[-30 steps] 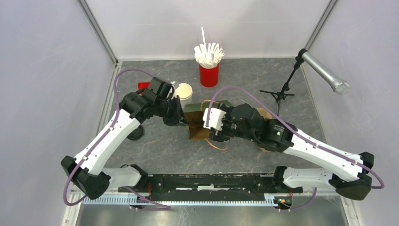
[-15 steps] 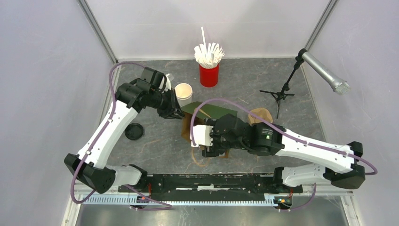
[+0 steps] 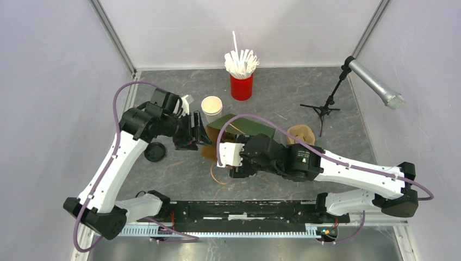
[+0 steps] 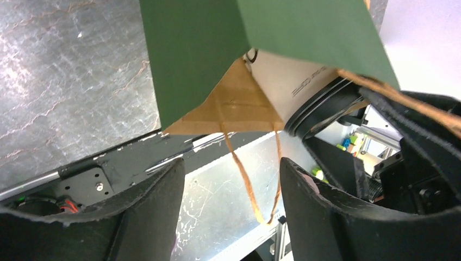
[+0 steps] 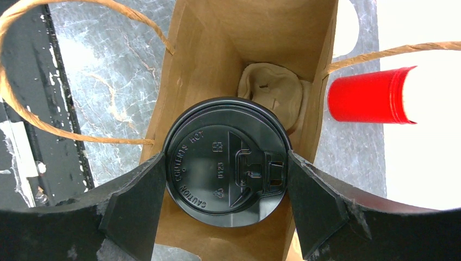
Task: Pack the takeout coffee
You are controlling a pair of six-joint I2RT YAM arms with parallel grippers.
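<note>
The takeout coffee (image 5: 225, 163), a cream cup under a black lid, sits in the mouth of a paper bag (image 5: 255, 32) that is green outside and brown inside. My right gripper (image 5: 225, 166) is shut on the lid's rim, one finger on each side. From above, that gripper (image 3: 231, 163) is at the bag's (image 3: 244, 128) near end. My left gripper (image 4: 231, 166) stands open beside the bag (image 4: 217, 43), with only the twine handle (image 4: 244, 185) hanging between its fingers. The cup's side (image 4: 293, 76) shows under the green flap. In the overhead view the left gripper (image 3: 197, 136) is just left of the bag.
A stack of white cups (image 3: 212, 107) stands behind the bag, beside a red cup of white sticks (image 3: 242, 86). A loose black lid (image 3: 155, 152) lies at the left. A microphone stand (image 3: 326, 109) and a brown crumpled piece (image 3: 301, 133) are at the right. A beige wad (image 5: 269, 89) lies deep inside the bag.
My left gripper has opened, let go of the bag and drawn back to the left. The right arm has moved left and nearer, and the bag has tilted a little.
</note>
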